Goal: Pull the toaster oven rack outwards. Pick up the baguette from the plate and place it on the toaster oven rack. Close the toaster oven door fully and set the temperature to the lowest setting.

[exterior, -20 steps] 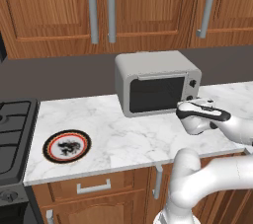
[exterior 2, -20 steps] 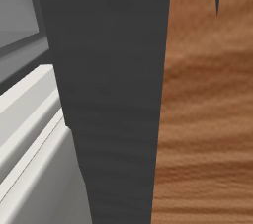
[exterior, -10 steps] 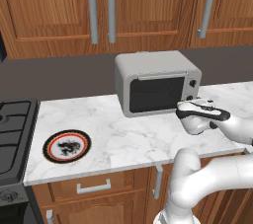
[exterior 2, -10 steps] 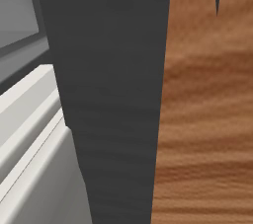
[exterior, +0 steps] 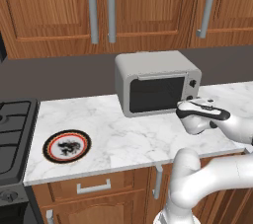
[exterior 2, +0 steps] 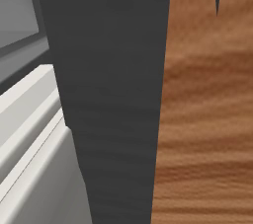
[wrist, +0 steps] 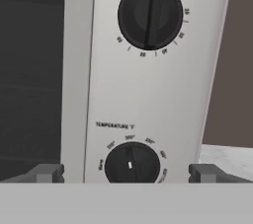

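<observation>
Nothing has moved in the past second: the gripper [wrist: 126, 173], jaws spread wide and empty, hovers before the temperature knob [wrist: 131, 164] on the right of the shut oven [exterior: 157, 82]; only dial-setting seems left.

Ahead of me, the boxy light-grey metal toaster oven [exterior: 157, 82] shows a dark glass door [exterior: 156, 94]. Up close, its pale grey panel carries two black round knobs [wrist: 150, 16], ringed with dark printed numbers. Far left, the round plate [exterior: 66, 145] wears a black and red-orange rim, white centre, inky dark pattern. White grey-veined marble counter [exterior: 128, 139], warm brown wood cabinets [exterior: 138, 6].
</observation>
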